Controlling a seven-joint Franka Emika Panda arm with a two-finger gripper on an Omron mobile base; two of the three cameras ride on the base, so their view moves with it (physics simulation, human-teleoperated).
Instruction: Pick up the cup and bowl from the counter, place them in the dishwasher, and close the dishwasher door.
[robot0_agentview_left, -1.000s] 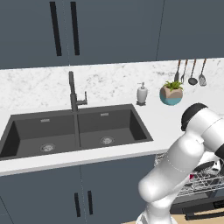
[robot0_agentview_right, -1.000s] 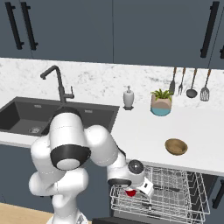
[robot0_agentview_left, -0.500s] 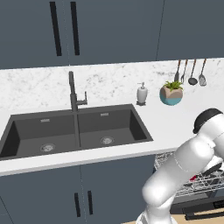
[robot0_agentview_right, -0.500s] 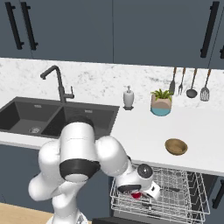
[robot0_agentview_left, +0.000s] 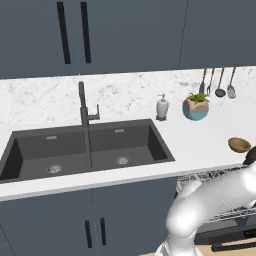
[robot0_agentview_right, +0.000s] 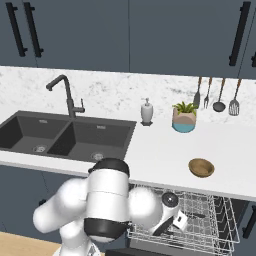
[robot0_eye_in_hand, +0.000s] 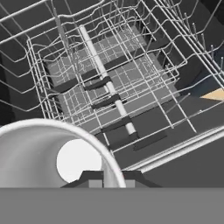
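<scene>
In the hand view, the cup (robot0_eye_in_hand: 48, 153) filled the lower left of the frame, its pale rim curving over the two dark finger tips of the pincer (robot0_eye_in_hand: 110, 178), which was clamped narrowly on the cup's wall, one tip on each side of it. Beyond the cup lay the silver wire rack (robot0_eye_in_hand: 109, 83) of the dishwasher (robot0_agentview_right: 200, 225), spread across the middle and upper part of that frame.

In the right base view, the pincer (robot0_agentview_right: 172, 225) sat low at the bottom centre, above the pulled-out rack. The bowl (robot0_agentview_right: 201, 167) rested on the counter (robot0_agentview_right: 150, 150) at right of centre, well apart from the rack below it. At upper centre, a soap bottle (robot0_agentview_right: 146, 111) and a plant pot (robot0_agentview_right: 184, 117) stood near each other against the back wall. The dark sink (robot0_agentview_right: 60, 137) lay at left.
</scene>
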